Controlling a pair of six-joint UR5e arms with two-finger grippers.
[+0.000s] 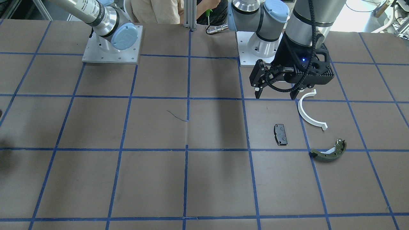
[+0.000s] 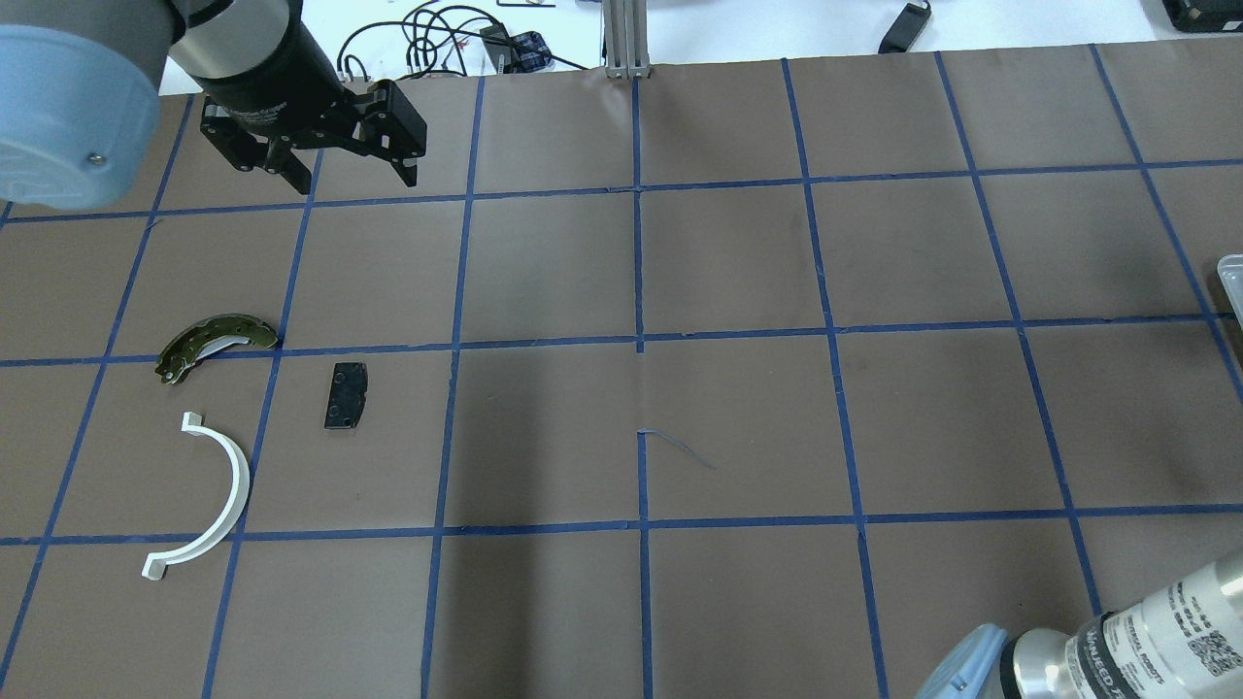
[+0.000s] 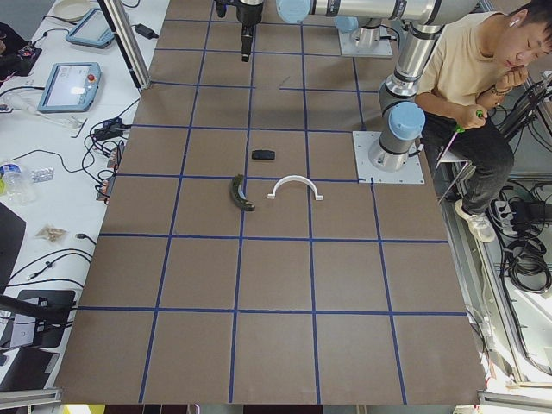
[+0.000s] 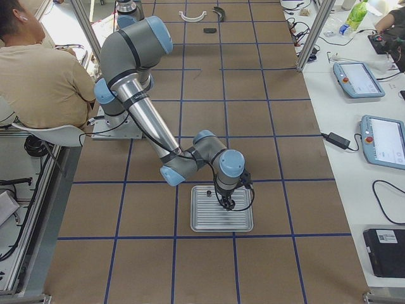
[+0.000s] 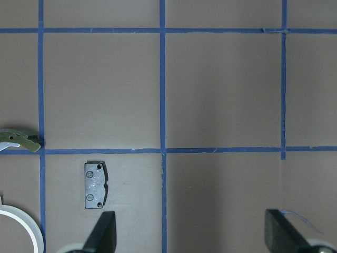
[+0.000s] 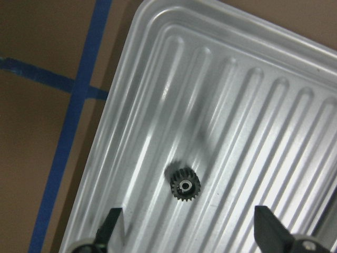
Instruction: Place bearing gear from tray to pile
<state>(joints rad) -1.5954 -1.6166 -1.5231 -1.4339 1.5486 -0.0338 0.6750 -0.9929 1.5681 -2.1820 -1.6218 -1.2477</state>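
The brown paper-covered table, squared off with blue tape, is filling most of what I'm looking at. The right arm is bending down over the ribbed metal tray, which is sitting at one end of the table. The left arm is reaching down at the opposite end, well apart from the tray.

The right gripper is hanging straight above the tray with its fingers spread wide and gripping nothing. The left gripper is hovering over bare paper far from the tray, and its claw is likewise spread and empty.

The pile is lying loose on the paper at the end far from the tray, with its three parts near each other but not touching. The white half-ring is lying flat, among the parts farthest from the tray. The olive-green brake shoe is lying beside it across a tape line, just as far from the tray. The small black pad is lying flat as the pile's nearest piece to the tray.

The bearing gear, small, black and toothed, is lying flat in a groove of the tray, in from the rim. It is sitting between the right gripper's fingers in the wrist view, with neither finger touching it
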